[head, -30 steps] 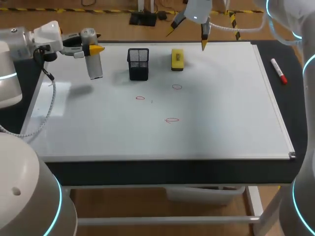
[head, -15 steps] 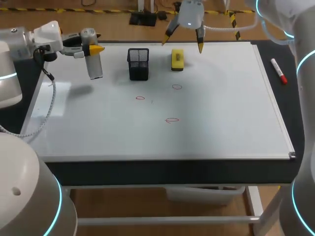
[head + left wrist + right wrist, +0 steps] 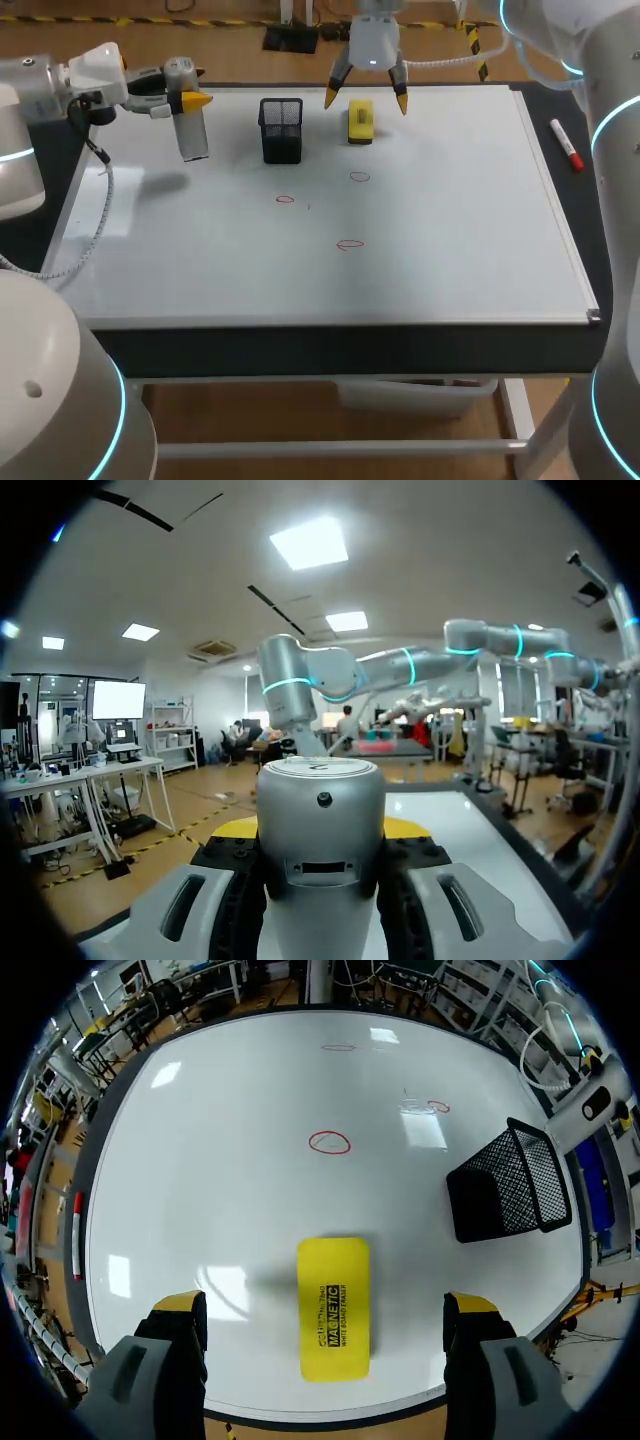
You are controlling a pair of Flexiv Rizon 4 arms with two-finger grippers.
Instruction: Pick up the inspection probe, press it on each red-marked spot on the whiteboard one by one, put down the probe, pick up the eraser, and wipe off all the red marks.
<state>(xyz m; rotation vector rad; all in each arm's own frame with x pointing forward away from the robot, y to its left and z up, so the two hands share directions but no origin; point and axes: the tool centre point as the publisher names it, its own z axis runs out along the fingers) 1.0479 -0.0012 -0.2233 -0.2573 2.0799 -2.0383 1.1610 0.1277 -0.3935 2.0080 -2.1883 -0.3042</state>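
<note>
Right pincer: my right pincer (image 3: 366, 100) hangs released in the upper middle of the frame, fingers spread wide, straight above the eraser (image 3: 360, 121) and touching nothing.
Why so: I judge the spread is set to straddle the eraser's narrow width, so a straight drop and a squeeze would take it.
Eraser: a yellow block lying flat on the whiteboard (image 3: 450, 220), close to its far edge. In my right wrist view it sits ahead of and between my fingers, apart from both.
Left pincer: my left pincer (image 3: 185, 98) is clenched on the probe (image 3: 190, 130) at the upper left. The probe hangs upright, tip down, over the board's left margin, and its shadow suggests it is off the surface.
Why so: held out to that side it is well apart from my right arm. By the task the probe should be set down before the eraser is taken, and that is not yet done.
Basket: a black mesh basket (image 3: 281, 130) stands upright just left of the eraser, not touching it. I see nothing in it, and I guess it is where the probe belongs.
Marks: three red rings in mid-frame, all unwiped: one (image 3: 359, 177) below the eraser, one (image 3: 285, 199) below the basket, and one (image 3: 349, 244) lower down.
Marker: a red marker (image 3: 567, 145) lies on the dark tabletop (image 3: 578, 220) off the board's right edge, at the upper right.
</note>
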